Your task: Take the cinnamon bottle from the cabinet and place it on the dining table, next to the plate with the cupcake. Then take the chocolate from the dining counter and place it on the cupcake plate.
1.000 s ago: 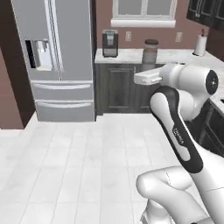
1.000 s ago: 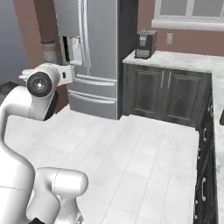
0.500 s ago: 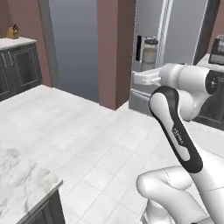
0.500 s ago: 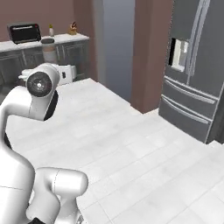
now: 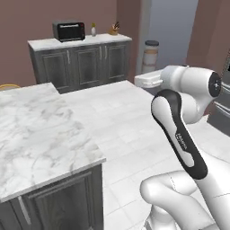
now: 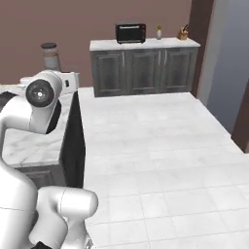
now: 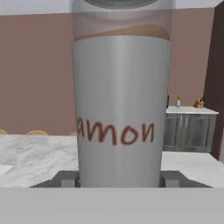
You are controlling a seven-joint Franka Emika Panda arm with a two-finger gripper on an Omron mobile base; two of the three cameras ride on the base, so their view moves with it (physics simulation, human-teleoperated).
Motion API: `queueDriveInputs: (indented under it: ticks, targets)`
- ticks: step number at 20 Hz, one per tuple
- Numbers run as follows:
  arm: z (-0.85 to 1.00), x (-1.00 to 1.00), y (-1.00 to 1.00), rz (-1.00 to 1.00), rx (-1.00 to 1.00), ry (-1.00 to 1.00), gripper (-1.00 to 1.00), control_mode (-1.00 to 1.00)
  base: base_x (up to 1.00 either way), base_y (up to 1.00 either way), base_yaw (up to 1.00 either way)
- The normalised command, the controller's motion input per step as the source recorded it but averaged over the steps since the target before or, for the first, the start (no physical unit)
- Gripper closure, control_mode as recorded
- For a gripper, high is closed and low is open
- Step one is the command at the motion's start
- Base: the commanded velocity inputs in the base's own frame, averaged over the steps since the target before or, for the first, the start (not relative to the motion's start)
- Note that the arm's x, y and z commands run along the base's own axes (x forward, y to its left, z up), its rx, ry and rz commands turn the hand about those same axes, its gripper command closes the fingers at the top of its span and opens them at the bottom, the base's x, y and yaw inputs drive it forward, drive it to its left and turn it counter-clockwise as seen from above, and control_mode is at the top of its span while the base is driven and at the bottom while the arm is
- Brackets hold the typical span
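Note:
My gripper (image 7: 119,179) is shut on the cinnamon bottle (image 7: 120,109), a pale-banded cylinder with brown powder near its top and red lettering, close and upright between the dark fingertips (image 7: 65,178). In the left base view the cinnamon bottle (image 5: 151,56) stands up from the white hand (image 5: 150,80), above the tiled floor and right of the dining table (image 5: 40,130). The right base view has the bottle (image 6: 50,56) over the table's marble top (image 6: 29,141). The table's squared corner (image 5: 96,157) points toward the arm. The plate, cupcake, chocolate and wall cabinet are out of view.
Low grey panelled cabinets (image 5: 81,58) line the far wall, carrying a black toaster oven (image 5: 68,30) and a knife block (image 5: 115,30). Open tiled floor (image 6: 155,146) lies between them and the table. Tan chair backs (image 7: 37,132) rise beyond the marble.
The whole picture has swung from the fridge to the marble table and low cabinets, so the base has turned. The bottle has stayed in my shut gripper.

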Motion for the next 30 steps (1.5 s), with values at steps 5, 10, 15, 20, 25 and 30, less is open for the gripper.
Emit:
queueDriveInputs:
  ticks: [5, 10, 15, 20, 25, 30]
  targets:
    - [0.00, 0.00, 0.00, 0.00, 0.00, 0.00, 1.00, 1.00, 0.57, -0.33, 0.21]
    - [0.00, 0.00, 0.00, 0.00, 0.00, 0.00, 1.00, 1.00, 0.51, -0.52, 0.06]
    - [0.00, 0.00, 0.00, 0.00, 0.00, 0.00, 1.00, 1.00, 0.45, -0.62, 0.01]
    - [0.00, 0.00, 0.00, 0.00, 0.00, 0.00, 1.00, 1.00, 0.50, -0.45, 0.15]
    - [0.00, 0.00, 0.00, 0.00, 0.00, 0.00, 1.00, 1.00, 0.61, -0.24, 0.34]
    - [0.00, 0.00, 0.00, 0.00, 0.00, 0.00, 1.00, 1.00, 0.71, -0.23, 0.33]
